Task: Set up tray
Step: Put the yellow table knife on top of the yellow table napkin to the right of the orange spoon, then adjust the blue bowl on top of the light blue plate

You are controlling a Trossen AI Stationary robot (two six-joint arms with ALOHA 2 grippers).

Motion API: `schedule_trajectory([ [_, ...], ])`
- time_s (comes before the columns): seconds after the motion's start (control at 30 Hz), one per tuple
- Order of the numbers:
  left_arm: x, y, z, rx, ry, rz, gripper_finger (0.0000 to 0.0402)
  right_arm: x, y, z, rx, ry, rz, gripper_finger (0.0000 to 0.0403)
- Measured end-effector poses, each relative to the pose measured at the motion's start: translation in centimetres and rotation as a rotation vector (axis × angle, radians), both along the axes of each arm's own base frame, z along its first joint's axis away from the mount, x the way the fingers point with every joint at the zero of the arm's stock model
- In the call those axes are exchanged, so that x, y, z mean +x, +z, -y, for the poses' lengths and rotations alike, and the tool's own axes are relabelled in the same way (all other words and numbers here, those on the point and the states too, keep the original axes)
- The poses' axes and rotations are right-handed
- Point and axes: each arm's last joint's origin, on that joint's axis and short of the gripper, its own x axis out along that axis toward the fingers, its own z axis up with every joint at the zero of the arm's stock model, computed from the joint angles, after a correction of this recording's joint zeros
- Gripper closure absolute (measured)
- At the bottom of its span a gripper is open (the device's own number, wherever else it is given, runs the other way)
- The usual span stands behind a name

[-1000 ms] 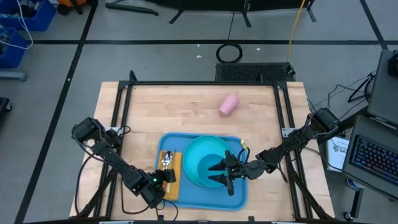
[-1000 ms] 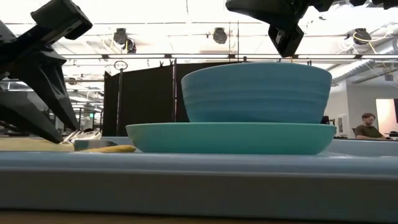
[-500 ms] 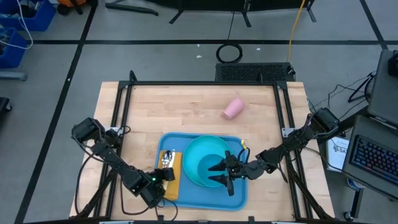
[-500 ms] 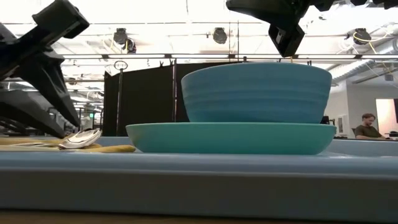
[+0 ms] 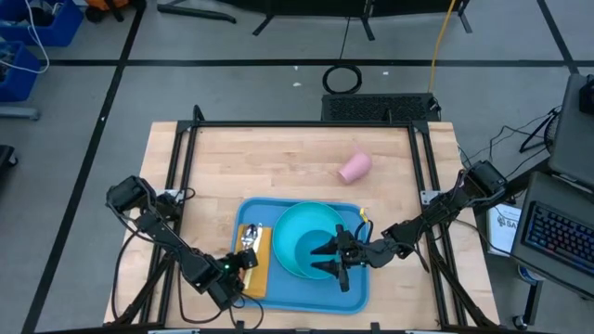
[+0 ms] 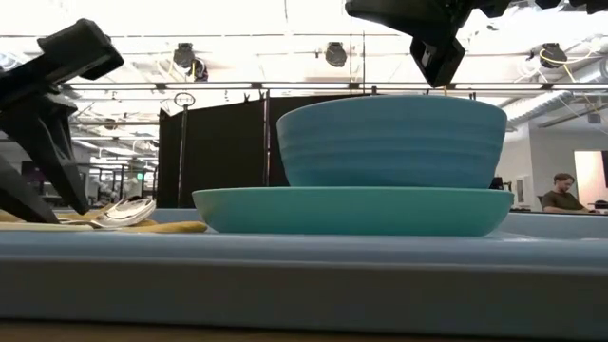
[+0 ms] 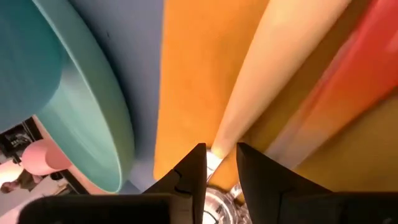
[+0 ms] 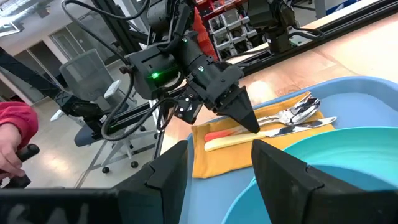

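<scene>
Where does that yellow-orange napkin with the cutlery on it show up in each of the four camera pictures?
High view: napkin on the tray's left side, by the left gripper.
Low view: thin yellow strip at far left.
Left wrist view: fills the middle.
Right wrist view: beyond the plate, under the cutlery.
Shared landmark: the turquoise plate beside it.

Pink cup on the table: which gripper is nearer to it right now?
Right. The right gripper hangs over the bowl on the tray, nearer the pink cup than the left gripper at the napkin.
</scene>
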Motion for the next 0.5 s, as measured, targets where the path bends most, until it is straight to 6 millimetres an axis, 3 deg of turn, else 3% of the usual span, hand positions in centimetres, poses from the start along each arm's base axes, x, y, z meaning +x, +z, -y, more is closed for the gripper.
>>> schedule_trajectory([
  [0.5, 1.2, 0.2, -0.5, -0.052, 0.086, 0.086, 0.0309, 0.0, 0.0, 0.0, -0.002, 0.0, 0.0, 0.0236],
])
